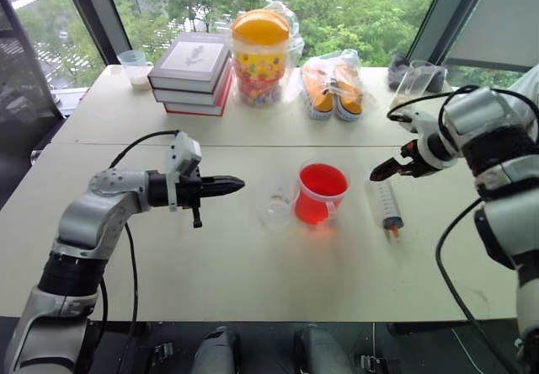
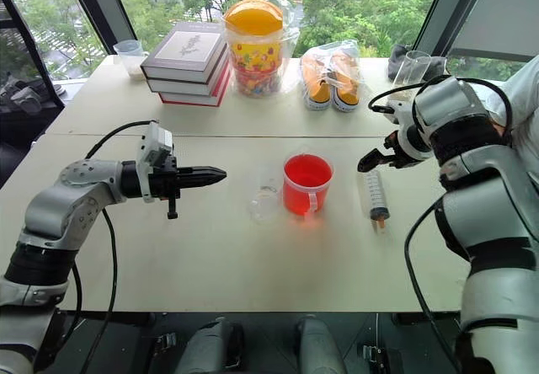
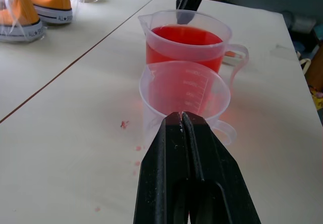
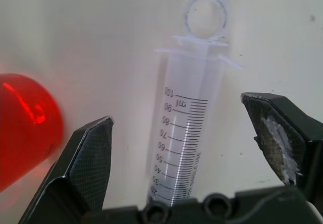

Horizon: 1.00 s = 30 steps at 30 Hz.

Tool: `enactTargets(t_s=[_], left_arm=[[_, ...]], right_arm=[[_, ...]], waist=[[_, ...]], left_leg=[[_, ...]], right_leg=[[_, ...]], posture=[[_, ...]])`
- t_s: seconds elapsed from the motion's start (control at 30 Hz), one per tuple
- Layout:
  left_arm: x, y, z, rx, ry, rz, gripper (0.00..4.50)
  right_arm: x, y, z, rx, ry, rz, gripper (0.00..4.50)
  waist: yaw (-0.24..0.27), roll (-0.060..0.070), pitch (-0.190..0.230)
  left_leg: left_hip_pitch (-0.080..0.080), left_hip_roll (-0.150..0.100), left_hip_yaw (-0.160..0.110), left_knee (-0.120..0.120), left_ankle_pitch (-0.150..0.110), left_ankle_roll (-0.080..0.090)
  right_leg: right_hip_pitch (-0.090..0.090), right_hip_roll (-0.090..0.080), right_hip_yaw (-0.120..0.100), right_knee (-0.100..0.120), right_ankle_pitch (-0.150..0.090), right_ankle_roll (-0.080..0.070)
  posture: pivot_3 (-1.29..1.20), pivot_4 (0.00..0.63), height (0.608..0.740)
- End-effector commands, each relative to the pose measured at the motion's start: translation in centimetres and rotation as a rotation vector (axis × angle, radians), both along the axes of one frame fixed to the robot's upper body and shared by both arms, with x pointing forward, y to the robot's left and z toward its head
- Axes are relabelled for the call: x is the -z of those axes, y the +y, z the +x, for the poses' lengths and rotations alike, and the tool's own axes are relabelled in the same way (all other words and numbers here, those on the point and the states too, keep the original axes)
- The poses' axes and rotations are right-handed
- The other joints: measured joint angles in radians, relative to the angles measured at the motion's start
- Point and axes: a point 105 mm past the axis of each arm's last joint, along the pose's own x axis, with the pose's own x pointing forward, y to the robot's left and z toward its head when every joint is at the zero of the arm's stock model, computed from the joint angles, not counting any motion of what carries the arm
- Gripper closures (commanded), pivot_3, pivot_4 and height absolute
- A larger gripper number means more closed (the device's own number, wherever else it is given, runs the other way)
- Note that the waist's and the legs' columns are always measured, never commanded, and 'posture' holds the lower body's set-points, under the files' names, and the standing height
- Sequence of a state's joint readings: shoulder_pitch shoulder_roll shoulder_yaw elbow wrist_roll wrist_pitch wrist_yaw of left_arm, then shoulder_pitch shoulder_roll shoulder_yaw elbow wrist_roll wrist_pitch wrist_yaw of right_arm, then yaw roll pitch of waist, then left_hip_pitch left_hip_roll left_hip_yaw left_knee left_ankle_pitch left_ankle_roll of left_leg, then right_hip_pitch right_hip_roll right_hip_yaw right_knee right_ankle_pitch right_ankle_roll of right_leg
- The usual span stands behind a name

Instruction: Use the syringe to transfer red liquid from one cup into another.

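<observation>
While the syringe (image 4: 187,133) lies flat on the table (image 1: 210,264), at about 3 o'clock from the red cup (image 1: 321,194) and just beside it, the step in hand is judged to be the pick-up. The right end effector (image 4: 186,148) is held wide open above the barrel, one finger on either side, nothing yet gripped. For a clean grasp, the barrel should be kept centred between the fingers and taken near its middle — clear of the ringed plunger end, so that the plunger can be drawn later. The orange tip points toward 6 o'clock, away from the windows.

The left end effector (image 1: 226,186) is seen fully shut and empty, aimed at the small clear cup (image 1: 277,203), which stands touching the red cup at its 9 o'clock. A careless descent could roll the syringe — a slow, straight lowering is advised.
</observation>
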<state>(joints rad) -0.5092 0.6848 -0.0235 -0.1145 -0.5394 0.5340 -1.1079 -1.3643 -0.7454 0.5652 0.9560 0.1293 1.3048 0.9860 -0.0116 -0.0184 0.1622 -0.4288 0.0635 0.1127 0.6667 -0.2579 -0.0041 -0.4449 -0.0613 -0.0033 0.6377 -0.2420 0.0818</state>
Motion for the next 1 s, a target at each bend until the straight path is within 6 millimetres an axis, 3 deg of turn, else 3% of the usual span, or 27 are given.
enactTargets(t_s=[0.03, 0.63, 0.73, 0.87, 0.9, 1.0], left_arm=[[-1.0, -0.3, -0.6, 0.008, -0.067, 0.005, 4.5], [-1.0, 0.1, -1.2, -0.045, -0.073, 0.004, 4.5], [-0.8, 0.1, -1.2, -0.054, -0.07, 0.004, 4.5], [-0.6, 0.1, -1.3, -0.061, -0.063, 0.001, 4.5], [-0.6, 0.2, -1.3, -0.062, -0.061, 0.0, 4.5], [-0.6, 0.3, -1.2, -0.068, -0.06, -0.001, 4.5]], right_arm=[[-0.2, -0.8, 0.6, 0.055, -0.03, -0.027, 0.05], [3.8, 1.3, 1.6, 0.066, 0.0, -0.037, 0.05], [4.3, 1.0, 1.5, 0.067, 0.008, -0.061, 0.87], [4.8, 0.9, 1.3, 0.059, 0.027, -0.084, 2.86], [4.9, 0.9, 1.2, 0.059, 0.032, -0.088, 3.06], [5.2, 0.7, 1.0, 0.055, 0.047, -0.097, 3.06]], waist=[[-0.001, 0.0, 0.0], [-0.008, 0.0, 0.0], [-0.008, 0.0, 0.0], [-0.009, 0.0, 0.0], [-0.009, 0.0, 0.0], [-0.009, 0.0, 0.0]], left_leg=[[0.0, 0.0, 0.0, 0.0, 0.0, 0.0], [0.003, 0.0, -0.002, 0.0, 0.002, -0.004], [0.003, 0.0, -0.002, 0.0, 0.002, -0.004], [0.003, 0.0, -0.002, 0.0, 0.002, -0.004], [0.004, 0.0, -0.002, 0.0, 0.002, -0.004], [0.004, 0.0, -0.003, 0.0, 0.003, -0.004]], right_leg=[[0.0, 0.0, 0.0, 0.0, 0.0, 0.0], [0.0, 0.001, 0.0, 0.009, 0.0, 0.001], [0.0, 0.001, 0.0, 0.008, 0.0, 0.001], [0.0, 0.001, 0.0, 0.008, 0.0, 0.001], [0.0, 0.001, 0.0, 0.008, 0.0, 0.001], [0.0, 0.001, 0.0, 0.009, 0.0, 0.001]], posture=[[0.0, 0.15, 0.74], [0.0, 0.15, 0.74], [0.0, 0.15, 0.74], [0.0, 0.15, 0.74], [0.0, 0.15, 0.74], [0.0, 0.15, 0.74]])
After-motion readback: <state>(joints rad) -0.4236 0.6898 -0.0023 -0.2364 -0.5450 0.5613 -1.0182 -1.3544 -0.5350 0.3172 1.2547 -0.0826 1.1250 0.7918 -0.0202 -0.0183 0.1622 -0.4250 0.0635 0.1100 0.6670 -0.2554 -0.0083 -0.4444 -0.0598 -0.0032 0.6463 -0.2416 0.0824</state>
